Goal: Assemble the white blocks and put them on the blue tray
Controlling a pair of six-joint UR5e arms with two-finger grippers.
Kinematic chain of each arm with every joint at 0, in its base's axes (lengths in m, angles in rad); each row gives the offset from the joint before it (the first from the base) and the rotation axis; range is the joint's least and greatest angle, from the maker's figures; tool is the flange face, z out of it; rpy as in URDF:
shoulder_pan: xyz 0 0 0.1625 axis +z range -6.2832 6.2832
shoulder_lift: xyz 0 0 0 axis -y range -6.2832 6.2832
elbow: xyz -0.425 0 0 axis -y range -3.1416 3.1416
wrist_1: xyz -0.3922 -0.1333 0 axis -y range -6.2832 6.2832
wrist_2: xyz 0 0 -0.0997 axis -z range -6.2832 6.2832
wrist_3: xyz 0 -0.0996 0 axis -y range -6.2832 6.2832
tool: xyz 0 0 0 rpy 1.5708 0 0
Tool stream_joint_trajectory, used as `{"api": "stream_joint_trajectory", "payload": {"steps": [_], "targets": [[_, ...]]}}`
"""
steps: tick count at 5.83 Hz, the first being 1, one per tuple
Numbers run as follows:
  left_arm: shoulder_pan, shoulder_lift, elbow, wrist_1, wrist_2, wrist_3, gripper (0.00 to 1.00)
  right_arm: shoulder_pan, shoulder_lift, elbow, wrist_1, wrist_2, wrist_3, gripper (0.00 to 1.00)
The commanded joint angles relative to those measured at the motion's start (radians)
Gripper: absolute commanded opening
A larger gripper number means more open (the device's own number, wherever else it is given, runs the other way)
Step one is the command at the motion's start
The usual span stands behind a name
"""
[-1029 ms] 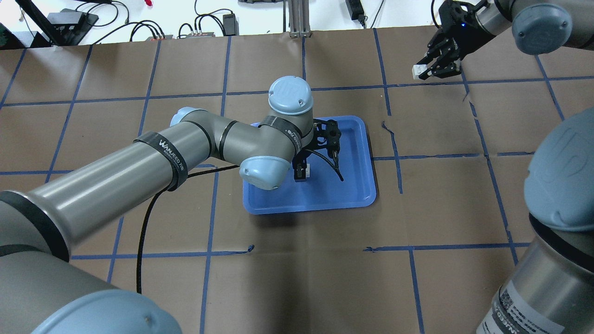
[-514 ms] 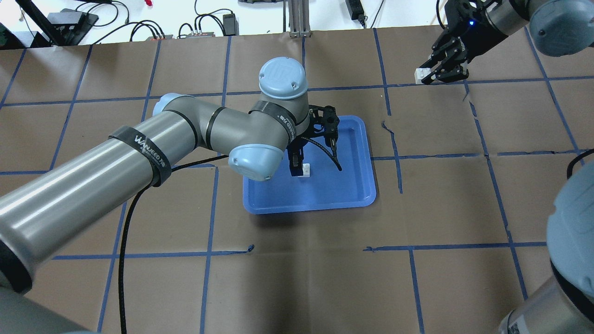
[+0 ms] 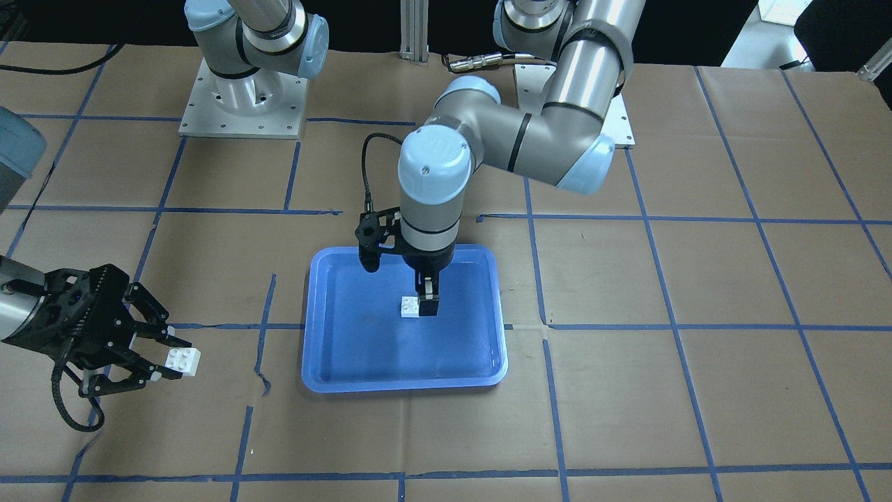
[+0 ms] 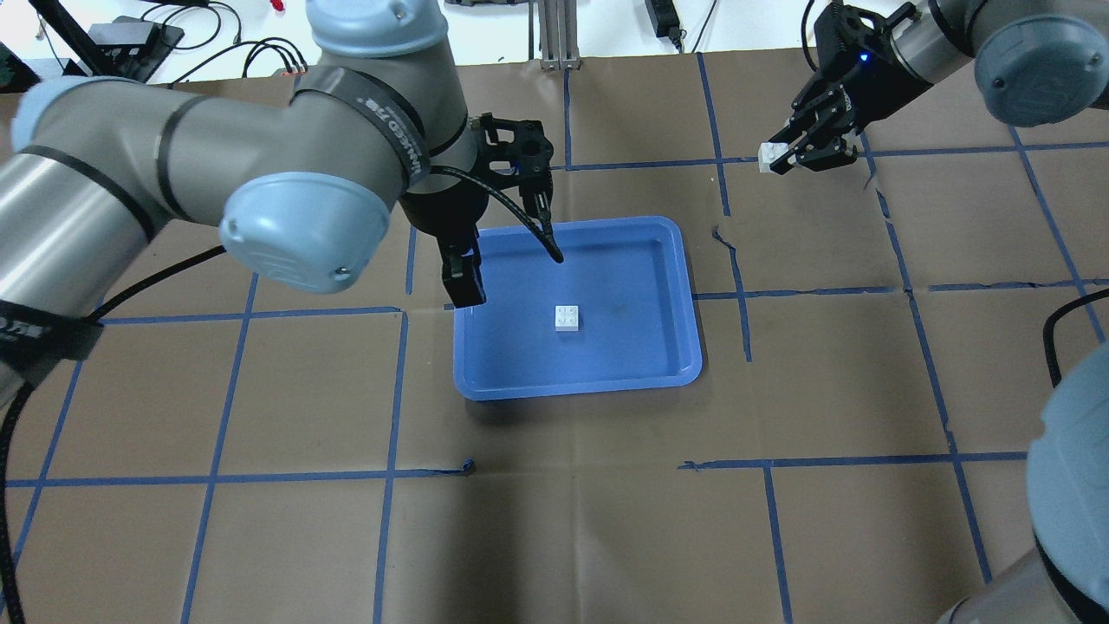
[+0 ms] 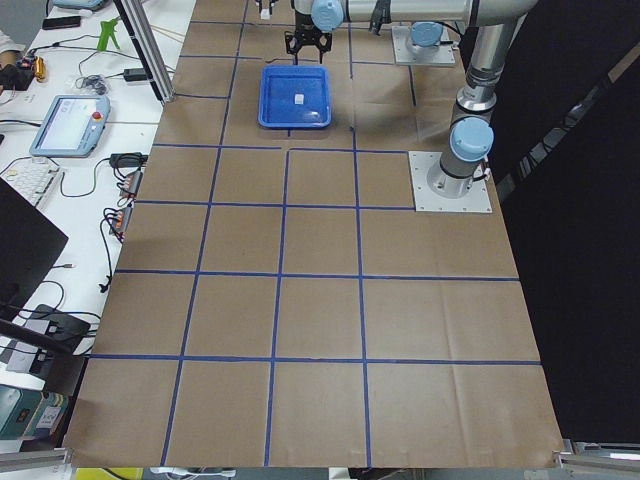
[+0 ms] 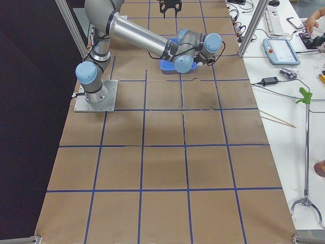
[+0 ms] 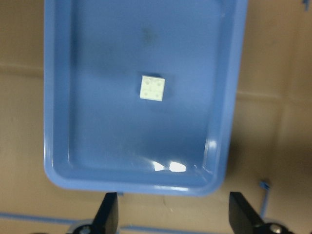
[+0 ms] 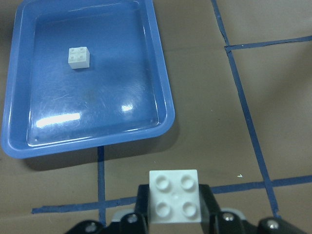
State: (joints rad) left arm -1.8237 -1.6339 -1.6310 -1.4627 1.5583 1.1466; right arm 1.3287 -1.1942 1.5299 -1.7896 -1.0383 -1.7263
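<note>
One white block [image 4: 567,318] lies studs up inside the blue tray [image 4: 684,260], near its middle. It also shows in the left wrist view [image 7: 152,88] and the right wrist view [image 8: 78,57]. My left gripper [image 4: 465,282] is open and empty, raised above the tray's left edge; its fingertips [image 7: 109,214] frame the tray rim [image 7: 53,122] from high up. My right gripper [image 4: 784,158] is shut on the second white block [image 4: 769,156], held above the table to the far right of the tray. That block fills the lower right wrist view [image 8: 174,195], studs toward the camera.
The table is brown paper with a blue tape grid [image 4: 736,295]. Cables and power supplies [image 4: 381,52] lie along the far edge beside an aluminium post [image 4: 554,35]. The arm base plates [image 3: 240,104] stand at the robot's side.
My left gripper has let go of the block on the tray, opened, and risen away to the left. My right gripper has shifted slightly left with its block.
</note>
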Motion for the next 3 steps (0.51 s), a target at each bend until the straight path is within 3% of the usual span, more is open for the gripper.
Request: {"api": "stream_joint_trajectory", "payload": {"steps": [1, 2, 3], "targets": [[0.091, 0.17, 0.016, -0.163, 0.003, -0.025, 0.83, 0.074, -0.038, 0.093, -0.115, 0.0, 0.127, 0.27], [0.102, 0.183, 0.019, -0.165, 0.006, -0.107, 0.83, 0.16, -0.05, 0.152, -0.217, -0.002, 0.213, 0.27], [0.131, 0.19, 0.031, -0.141, 0.023, -0.336, 0.99, 0.232, -0.048, 0.23, -0.378, -0.006, 0.288, 0.29]]}}
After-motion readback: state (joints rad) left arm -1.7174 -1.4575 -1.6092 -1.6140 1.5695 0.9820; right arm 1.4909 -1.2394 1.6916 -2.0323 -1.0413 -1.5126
